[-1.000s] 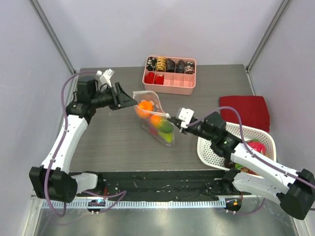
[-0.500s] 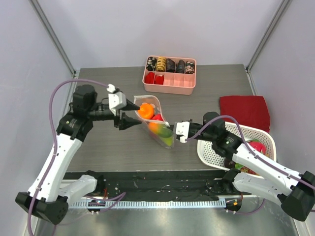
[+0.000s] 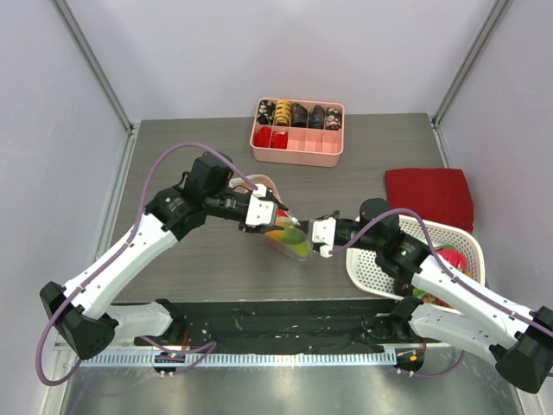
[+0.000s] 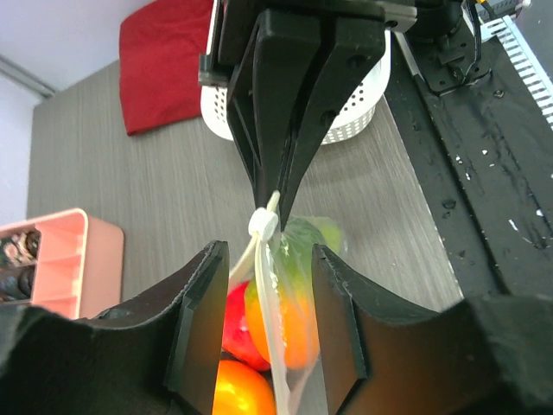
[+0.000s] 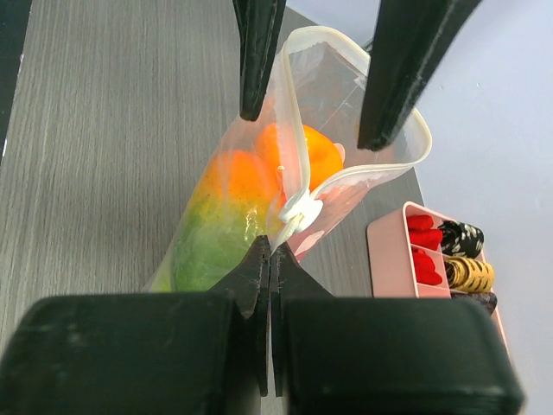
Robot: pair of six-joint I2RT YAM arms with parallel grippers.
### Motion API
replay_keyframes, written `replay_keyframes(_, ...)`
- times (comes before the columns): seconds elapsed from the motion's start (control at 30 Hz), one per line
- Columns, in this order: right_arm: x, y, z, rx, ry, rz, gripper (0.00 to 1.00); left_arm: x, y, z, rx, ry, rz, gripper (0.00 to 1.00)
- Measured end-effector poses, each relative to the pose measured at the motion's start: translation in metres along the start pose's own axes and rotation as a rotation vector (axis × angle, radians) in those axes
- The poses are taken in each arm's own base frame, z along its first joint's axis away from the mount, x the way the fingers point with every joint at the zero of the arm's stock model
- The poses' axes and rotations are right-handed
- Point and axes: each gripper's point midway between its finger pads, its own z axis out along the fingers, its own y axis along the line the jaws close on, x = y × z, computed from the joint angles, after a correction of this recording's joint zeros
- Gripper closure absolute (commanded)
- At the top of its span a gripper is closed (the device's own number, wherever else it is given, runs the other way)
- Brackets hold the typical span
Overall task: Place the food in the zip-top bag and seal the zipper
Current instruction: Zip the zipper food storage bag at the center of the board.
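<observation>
The zip-top bag (image 3: 289, 239) stands at the table's middle, holding the food: a green pear (image 5: 212, 246), orange fruits (image 5: 298, 151) and a red apple (image 4: 242, 324). My right gripper (image 5: 270, 246) is shut on the end of the zipper (image 5: 298, 210), just behind its white tab. My left gripper (image 4: 270, 255) is open and straddles the bag's top edge right beside that tab, one finger (image 4: 203, 320) on each side of the film with gaps showing. In the top view the left gripper (image 3: 281, 216) and the right gripper (image 3: 313, 232) almost meet. Past the left fingers the bag's mouth gapes.
A pink compartment tray (image 3: 297, 157) of rolled-up cloths stands at the back. A red cloth (image 3: 429, 194) lies at the right, and a white perforated basket (image 3: 380, 268) with more toy fruit (image 3: 451, 259) sits under my right arm. A black mat (image 3: 285, 316) runs along the near edge.
My left arm has swung in from the left over the bag, its jaws now astride the top edge beside the right gripper. The bag has shifted slightly right and lower. The right grip holds.
</observation>
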Motion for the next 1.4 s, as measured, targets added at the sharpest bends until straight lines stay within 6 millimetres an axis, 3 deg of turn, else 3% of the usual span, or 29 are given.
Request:
replay_keyframes(0.1,0.000,0.002,-0.001,-0.011,-0.003,-0.009,0.99,-0.002,0.000,0.006,0.004,0.003,0.034,0.42)
replay_keyframes(0.27,-0.001,0.003,-0.001,-0.019,-0.007,-0.024,0.99,0.006,-0.001,0.017,0.022,0.026,0.037,0.43)
replay_keyframes(0.6,-0.001,0.004,-0.002,-0.023,-0.006,-0.043,0.99,0.017,-0.001,0.031,0.045,0.056,0.019,0.58)
replay_keyframes(0.97,-0.001,0.004,-0.002,-0.023,-0.007,-0.043,0.99,0.017,0.002,0.033,0.036,0.055,0.021,0.61)
replay_keyframes(1.03,-0.001,0.004,-0.002,-0.023,-0.007,-0.043,0.99,0.018,0.002,0.035,0.040,0.055,0.008,0.65)
replay_keyframes(1.17,-0.001,0.003,-0.002,-0.020,-0.007,-0.044,0.99,0.021,0.003,0.039,0.046,0.058,-0.004,0.83)
replay_keyframes(1.4,0.000,0.005,-0.009,0.005,-0.004,-0.053,0.99,0.022,-0.001,0.040,0.062,0.066,0.014,0.96)
